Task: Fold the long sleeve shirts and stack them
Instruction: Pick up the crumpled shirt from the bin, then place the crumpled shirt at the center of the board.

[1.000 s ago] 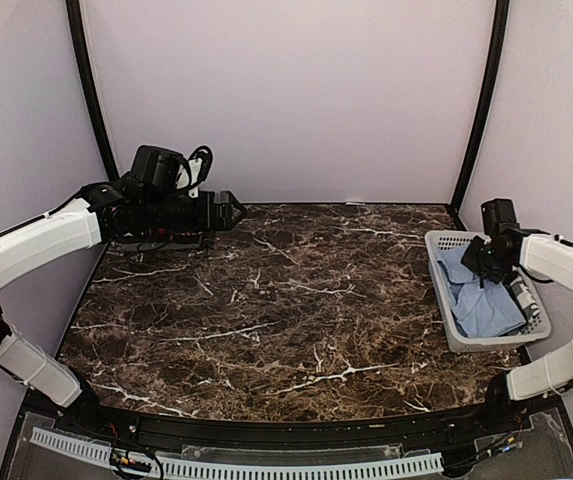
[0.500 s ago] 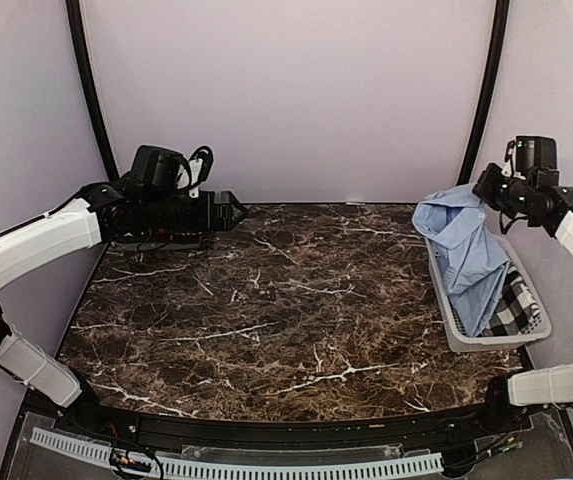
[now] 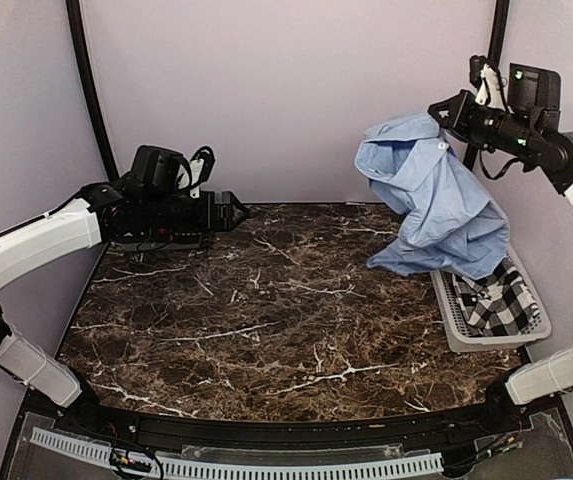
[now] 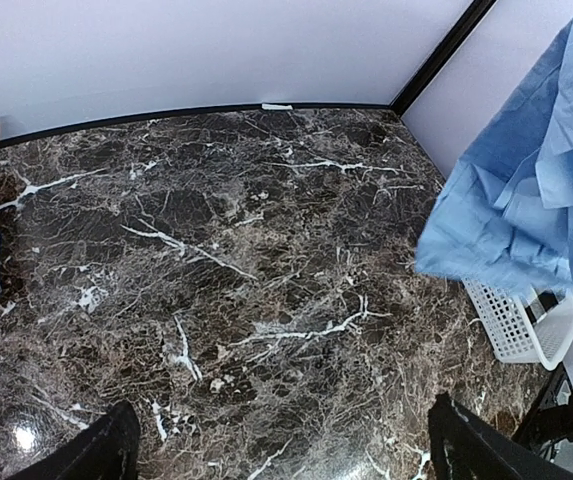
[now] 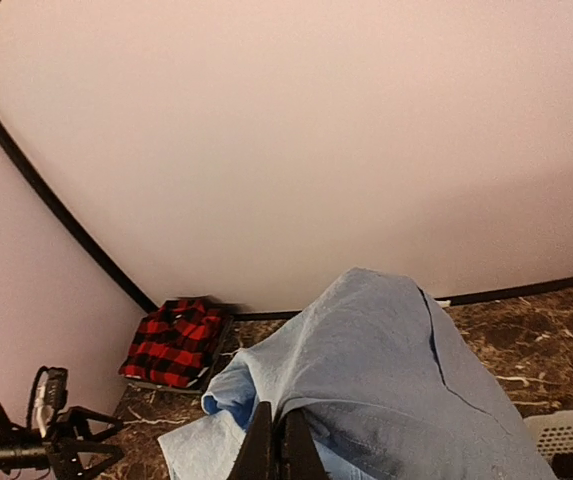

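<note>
your right hand (image 3: 444,112) is clenched on the light blue shirt (image 3: 436,200), holding it high over the right side of the tabletop (image 3: 266,310). the cloth hangs in loose folds down toward the white basket (image 3: 471,342); whether it touches is unclear. the black-and-white checked shirt (image 3: 501,298) lies in that basket. the red-and-black plaid shirt (image 5: 174,345) sits folded at the far left corner. your left hand (image 4: 286,455) hovers near it, fingers spread, grasping nothing.
</note>
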